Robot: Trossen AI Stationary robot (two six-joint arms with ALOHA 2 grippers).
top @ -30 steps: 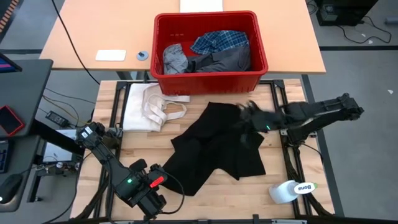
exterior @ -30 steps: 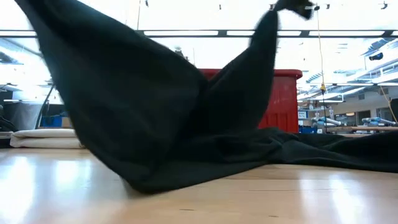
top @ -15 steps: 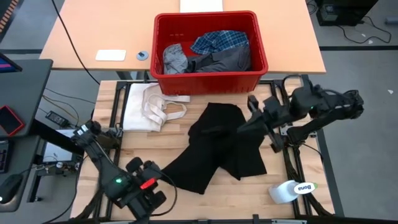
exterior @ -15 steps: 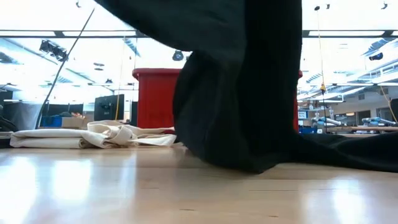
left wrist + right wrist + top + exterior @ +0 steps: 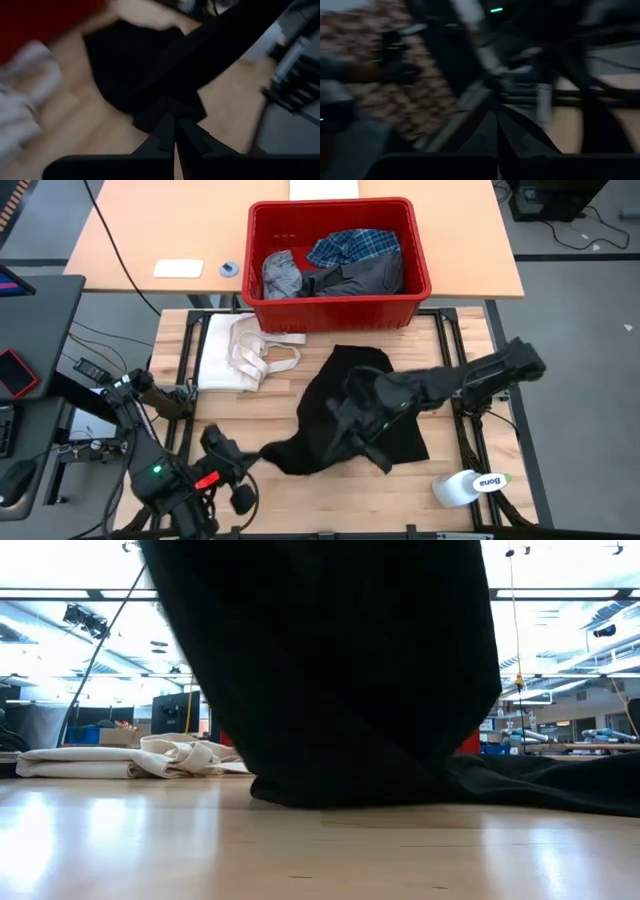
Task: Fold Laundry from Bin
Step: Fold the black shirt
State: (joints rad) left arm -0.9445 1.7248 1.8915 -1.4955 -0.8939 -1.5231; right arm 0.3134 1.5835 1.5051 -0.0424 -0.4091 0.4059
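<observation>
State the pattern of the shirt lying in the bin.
Blue-and-white plaid shirt; high view shows it best.

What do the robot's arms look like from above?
Both are dark and jointed. The left arm has a small green light, a red mark near its gripper and thin black cables beside its base. The right arm is black and chunky.

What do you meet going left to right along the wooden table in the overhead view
Cream-white cloth with strap loops → large black garment, held up by both grippers → white bottle with a printed label.
</observation>
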